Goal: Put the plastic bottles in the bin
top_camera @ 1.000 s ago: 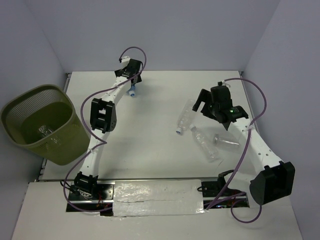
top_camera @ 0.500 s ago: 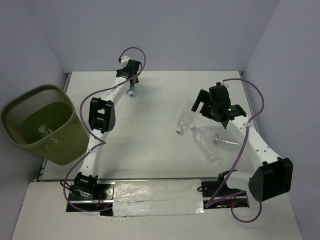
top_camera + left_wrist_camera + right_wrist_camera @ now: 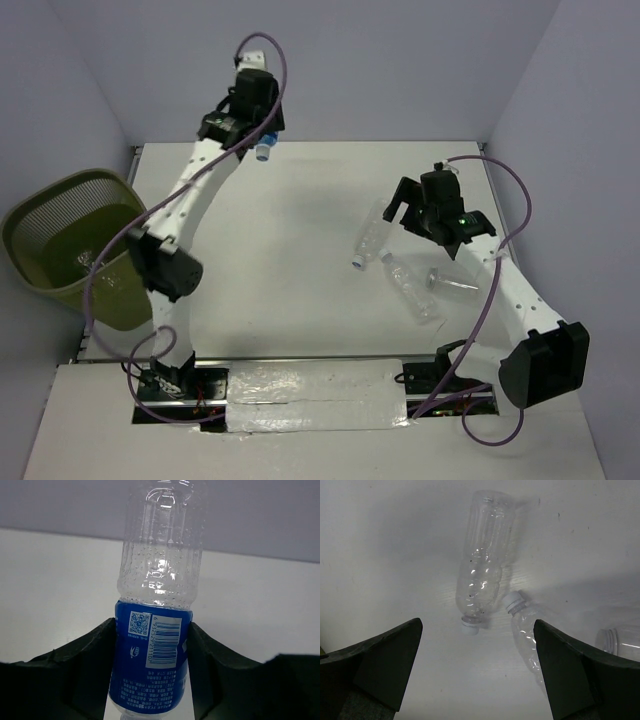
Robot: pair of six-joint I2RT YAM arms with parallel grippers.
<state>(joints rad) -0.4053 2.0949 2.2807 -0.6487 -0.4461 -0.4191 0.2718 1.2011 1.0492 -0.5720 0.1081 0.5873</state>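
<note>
Grips a bottle by its blue label in the left gripper, jaws narrowed against both sides (blue cap showing just under the gripper in the top view). Holds it raised over the far edge of the table, well apart from the bin at the left. Spreads the right gripper wide, empty, above three bottles lying near one another on the table's right side.

White flat table, right half: three clear crinkled plastic bottles lying on their sides, close together.
</note>
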